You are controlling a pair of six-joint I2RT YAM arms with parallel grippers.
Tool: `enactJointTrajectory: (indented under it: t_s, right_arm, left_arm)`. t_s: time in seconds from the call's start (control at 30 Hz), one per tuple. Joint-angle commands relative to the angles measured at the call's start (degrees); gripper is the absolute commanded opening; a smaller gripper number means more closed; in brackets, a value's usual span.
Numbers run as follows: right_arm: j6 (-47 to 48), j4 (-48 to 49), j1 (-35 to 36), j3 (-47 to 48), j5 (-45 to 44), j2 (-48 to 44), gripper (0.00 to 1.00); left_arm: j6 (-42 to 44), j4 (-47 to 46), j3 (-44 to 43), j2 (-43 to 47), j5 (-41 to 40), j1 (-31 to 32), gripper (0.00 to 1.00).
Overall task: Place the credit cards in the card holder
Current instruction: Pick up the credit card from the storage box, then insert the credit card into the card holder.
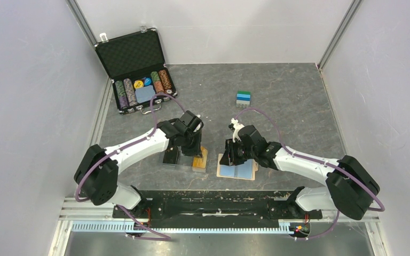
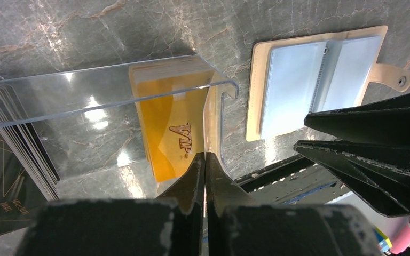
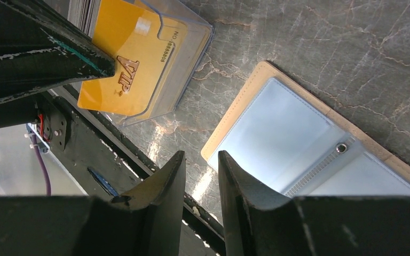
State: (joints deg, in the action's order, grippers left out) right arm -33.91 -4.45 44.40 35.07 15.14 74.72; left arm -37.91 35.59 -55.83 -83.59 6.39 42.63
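Two pincers hang low over the near middle of the grey marble-patterned tabletop (image 1: pixel 288 106), close beside each other. The left pincer (image 2: pixel 205 160) has its fingers pressed together, with no gap showing between the tips. They sit right at the near corner of an orange card (image 2: pixel 173 133) stamped "VIP". Whether that card's edge is actually caught between them, I cannot tell. The orange card lies in a clear plastic box (image 2: pixel 85 90), and a fanned stack of dark cards (image 2: pixel 16 154) sits at the other end of the same box.

The right pincer (image 3: pixel 200 160) is a little spread, a narrow gap between its fingers and nothing in it. It hovers above the left edge of the card holder (image 3: pixel 299 133). The holder lies open and flat on the tabletop just right of the clear box, tan border up, with pale blue-grey inner sleeves and its snap tab sticking out to one side. No card shows in the sleeves.

Far back on the left stands an open black chip case (image 1: pixel 133 64) with rows of coloured chips. A small blue, green and white block (image 1: pixel 243 98) sits well apart toward the back middle.
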Motion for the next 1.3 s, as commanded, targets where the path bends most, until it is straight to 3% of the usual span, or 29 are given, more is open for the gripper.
enactJointTrajectory:
  t_s: [0.0,0.27,0.5,0.8,1.0,1.27]
  right_arm:
    - [1.3,-0.6,0.0,2.9,-2.0,-1.9,0.31]
    - [3.6,-4.0,-2.2,2.5,-3.5,-4.2,0.33]
    - [5.6,-7.4,-8.3,-0.5,-3.0,-7.4,0.33]
    - [6.4,-12.6,-11.2,-5.9,-5.4,-12.9,0.33]
    - [8.5,-18.7,-11.4,-5.6,-11.1,-14.3,0.33]
    - [9.5,-20.4,-12.4,-8.3,-13.1,-15.6,0.3]
  left_arm:
    - [-1.1,1.4,0.6,3.1,-2.4,0.3,0.02]
    - [-0.8,5.3,-1.5,14.3,-8.6,0.3,0.02]
    - [-5.5,-6.9,4.5,18.3,2.9,0.4,0.02]
    - [-18.2,-30.3,13.0,11.3,7.7,6.8,0.02]
    - [-18.4,-32.4,8.3,1.4,6.0,12.3,0.02]
    - [-18.7,-35.3,8.5,-4.1,4.2,13.2,0.02]
